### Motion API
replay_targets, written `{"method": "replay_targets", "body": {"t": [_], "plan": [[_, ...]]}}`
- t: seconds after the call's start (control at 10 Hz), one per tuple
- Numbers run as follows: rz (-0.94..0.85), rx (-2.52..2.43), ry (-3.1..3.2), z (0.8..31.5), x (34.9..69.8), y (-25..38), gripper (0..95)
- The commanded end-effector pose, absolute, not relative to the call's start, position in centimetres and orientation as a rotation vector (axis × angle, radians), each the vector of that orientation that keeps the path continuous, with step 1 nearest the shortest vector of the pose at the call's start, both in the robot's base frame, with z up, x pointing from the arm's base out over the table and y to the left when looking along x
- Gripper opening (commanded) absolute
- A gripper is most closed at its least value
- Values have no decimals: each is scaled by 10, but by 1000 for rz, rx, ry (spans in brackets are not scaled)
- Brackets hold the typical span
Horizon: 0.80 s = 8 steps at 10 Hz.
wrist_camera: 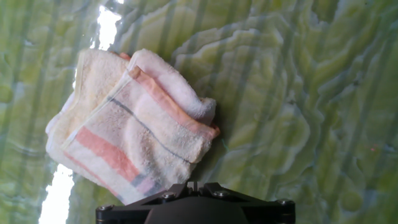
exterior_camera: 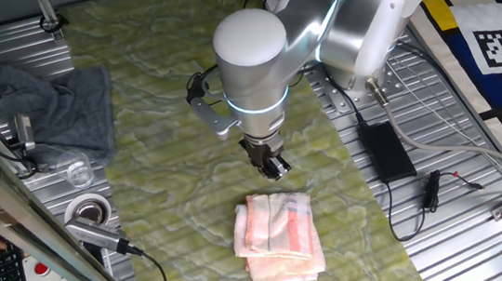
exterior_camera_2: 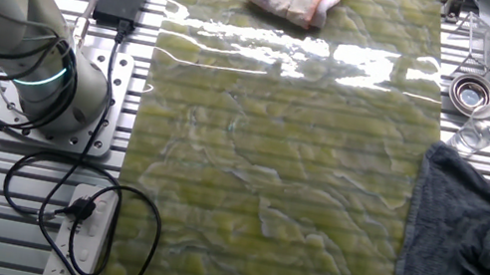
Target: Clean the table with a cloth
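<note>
While the folded pink-and-white cloth (exterior_camera: pixel 280 236) lies untouched on the marbled green surface (exterior_camera: pixel 164 164), I hold the claw (exterior_camera: pixel 274 165) above and just beside it, nothing between its fingers, which are closed together. By my reading the job has barely begun: the cloth is not yet picked up, and no wiping shows. A dark grey towel (exterior_camera: pixel 54 106) sits well apart at the surface's far edge, so grasping and sweeping all remain.
</note>
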<state>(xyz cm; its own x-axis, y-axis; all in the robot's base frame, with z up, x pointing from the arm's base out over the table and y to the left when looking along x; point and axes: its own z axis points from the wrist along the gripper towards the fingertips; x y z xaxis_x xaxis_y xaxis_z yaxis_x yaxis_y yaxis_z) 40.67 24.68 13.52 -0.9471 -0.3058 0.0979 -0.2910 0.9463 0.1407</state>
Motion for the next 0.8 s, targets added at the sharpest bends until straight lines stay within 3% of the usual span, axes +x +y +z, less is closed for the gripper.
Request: {"method": "replay_targets", "body": {"t": [0.1, 0.8], "plan": [[-189, 460, -2982, 135, 407, 247, 0], [-196, 450, -2995, 135, 407, 248, 0]]}}
